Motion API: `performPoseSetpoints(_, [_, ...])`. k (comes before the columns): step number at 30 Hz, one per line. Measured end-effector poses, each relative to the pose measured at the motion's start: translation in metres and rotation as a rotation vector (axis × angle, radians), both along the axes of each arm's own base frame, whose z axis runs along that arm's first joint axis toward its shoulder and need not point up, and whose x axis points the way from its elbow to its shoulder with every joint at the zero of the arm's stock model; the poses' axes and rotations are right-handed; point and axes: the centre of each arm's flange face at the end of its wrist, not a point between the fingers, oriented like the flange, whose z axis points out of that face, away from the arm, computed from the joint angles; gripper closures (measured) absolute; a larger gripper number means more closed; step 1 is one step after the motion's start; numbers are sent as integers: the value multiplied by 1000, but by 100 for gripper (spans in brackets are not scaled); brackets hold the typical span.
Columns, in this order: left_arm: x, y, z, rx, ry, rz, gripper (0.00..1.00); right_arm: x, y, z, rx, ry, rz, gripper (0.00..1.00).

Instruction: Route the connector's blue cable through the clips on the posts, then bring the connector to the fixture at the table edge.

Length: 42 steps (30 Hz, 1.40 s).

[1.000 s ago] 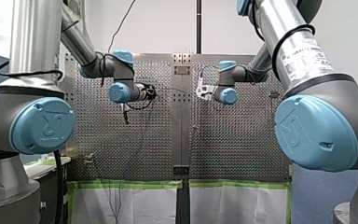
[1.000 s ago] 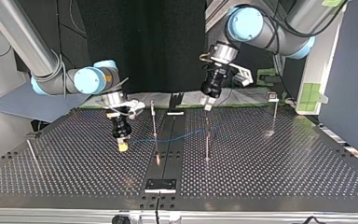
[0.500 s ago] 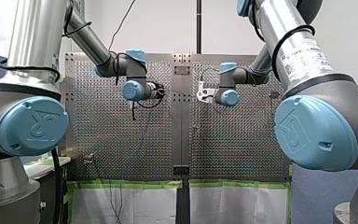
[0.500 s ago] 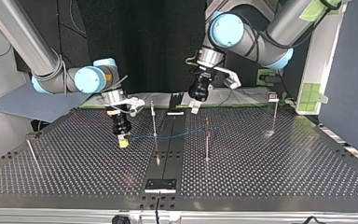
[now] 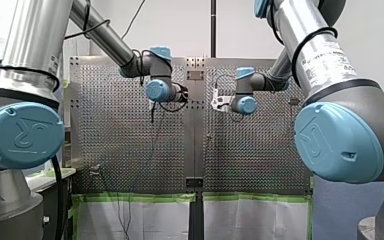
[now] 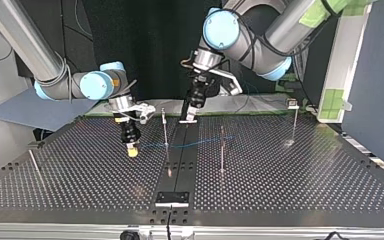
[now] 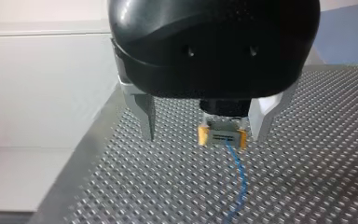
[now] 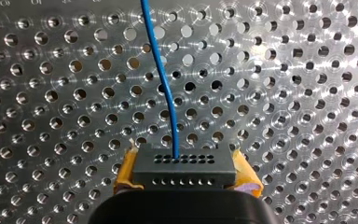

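My right gripper (image 6: 131, 150) hangs low over the perforated table (image 6: 300, 180) at the top view's left, its yellow pads (image 8: 127, 171) shut on the grey connector (image 8: 185, 162). The blue cable (image 8: 161, 79) leaves the connector and runs ahead over the holes. In the top view the blue cable (image 6: 200, 142) stretches past the thin post (image 6: 165, 127) toward the second post (image 6: 222, 150). My left gripper (image 6: 187, 118) hovers near the far middle of the table, its metal fingers (image 7: 145, 116) open and holding nothing. Beyond those fingers the left wrist view shows the connector (image 7: 223, 135) and cable (image 7: 237, 177).
A third post (image 6: 295, 121) stands at the top view's far right and a slanted one (image 6: 35, 167) at its left. A black fixture (image 6: 172, 198) sits at the near edge on the centre rail, and another black piece (image 6: 189, 107) at the far edge.
My left arm has swung from over the second post toward the top view's left, to the far middle. My right gripper with the connector has barely moved.
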Motion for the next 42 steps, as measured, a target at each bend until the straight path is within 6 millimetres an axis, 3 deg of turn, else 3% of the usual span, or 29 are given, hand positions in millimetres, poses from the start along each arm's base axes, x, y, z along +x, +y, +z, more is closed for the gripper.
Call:
performPoseSetpoints(5, [4, -12, 11, 16, -28, 24, 0, 0, 1, -1, 2, 6, 0, 100])
performPoseSetpoints(12, [19, -23, -1, 29, -13, 78, 0, 0, 1, -3, 3, 9, 0, 100])
performPoseSetpoints(26, [35, -16, -4, 44, -18, 213, 0, 0, -1, -4, -4, 8, -1, 100])
performPoseSetpoints(36, [51, -23, -23, 67, 5, 290, 0, 0, -1, -4, -8, 7, -2, 100])
performPoseSetpoints(42, [65, -22, -14, 49, -7, 348, 0, 1, -1, -3, -11, 6, -2, 100])
